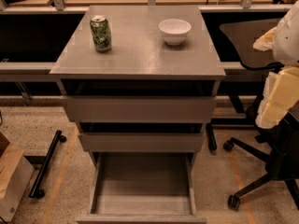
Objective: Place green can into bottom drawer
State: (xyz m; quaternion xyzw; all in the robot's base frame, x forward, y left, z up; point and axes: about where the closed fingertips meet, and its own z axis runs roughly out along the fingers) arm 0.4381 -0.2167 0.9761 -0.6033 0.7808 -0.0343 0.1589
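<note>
The green can (100, 33) stands upright on the front left of the grey cabinet top (140, 55), with its silver top showing. The bottom drawer (142, 185) is pulled out wide toward me at the foot of the cabinet, and its grey tray holds nothing. My gripper (276, 97) hangs at the far right edge of the view, beside the cabinet and higher than its top. It is well to the right of the can and holds nothing that I can see. The white arm (288, 31) rises above it.
A white bowl (174, 31) sits on the cabinet top, right of the can. The two upper drawers (139, 108) stand slightly out. A black office chair base (261, 171) is at the right. A black wheeled bar (44, 167) and a cardboard box (9, 176) lie at the left.
</note>
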